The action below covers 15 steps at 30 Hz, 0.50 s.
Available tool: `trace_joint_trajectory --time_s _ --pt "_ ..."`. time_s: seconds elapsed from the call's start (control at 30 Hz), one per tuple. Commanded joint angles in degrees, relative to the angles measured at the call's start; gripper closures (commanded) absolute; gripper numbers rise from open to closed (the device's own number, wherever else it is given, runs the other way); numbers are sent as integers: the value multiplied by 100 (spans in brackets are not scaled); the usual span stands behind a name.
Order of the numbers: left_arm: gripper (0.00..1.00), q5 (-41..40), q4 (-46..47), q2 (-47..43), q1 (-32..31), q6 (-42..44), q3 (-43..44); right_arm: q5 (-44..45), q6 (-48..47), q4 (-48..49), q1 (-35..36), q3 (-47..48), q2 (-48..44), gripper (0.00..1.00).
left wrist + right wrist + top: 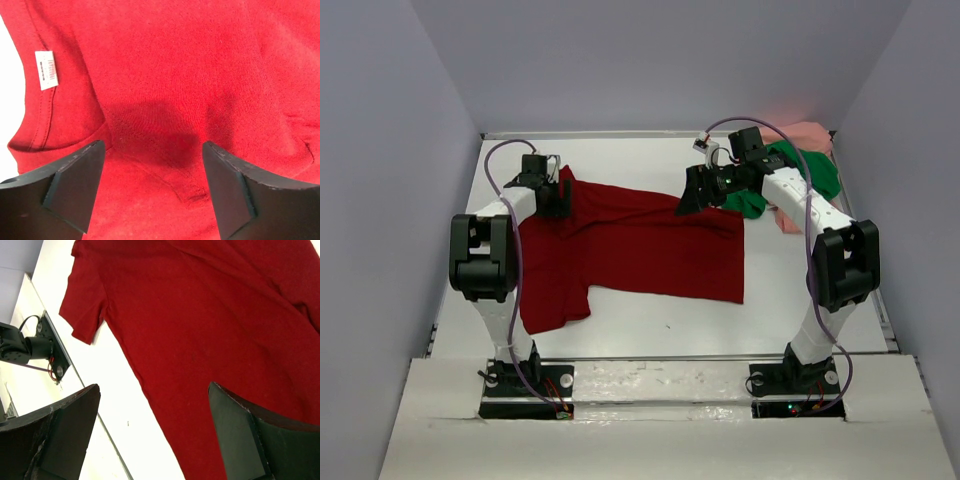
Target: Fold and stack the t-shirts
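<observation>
Dark red t-shirt (pixel 640 250) lies spread (label (pixel 46 70) showing) under left gripper (pixel 154 150) and right gripper (pixel 154 390), both jaws released.

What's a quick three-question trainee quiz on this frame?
1. True or false: the dark red t-shirt lies spread out on the table.
2. What sits at the table's far right corner?
A) the green t-shirt and the pink t-shirt, heaped together
B) a neatly folded stack of three shirts
C) a cardboard box
3. How do the left jaws and the right jaws stand?

Key: 1 true; 2 A; 3 both open, gripping nothing, above the red cloth.
</observation>
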Motion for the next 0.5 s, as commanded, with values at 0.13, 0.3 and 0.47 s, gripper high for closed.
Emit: trace_joint_trajectory --time_s 0.13,0.3,0.47 --pt "10 -86 88 -448 145 -136 -77 -59 -39 157 28 -14 -252 7" --pt "10 38 97 -263 162 -179 -7 -24 -48 157 28 -49 -331 7" --pt "10 160 88 9 171 -197 63 -6 -57 157 28 -40 -366 7"
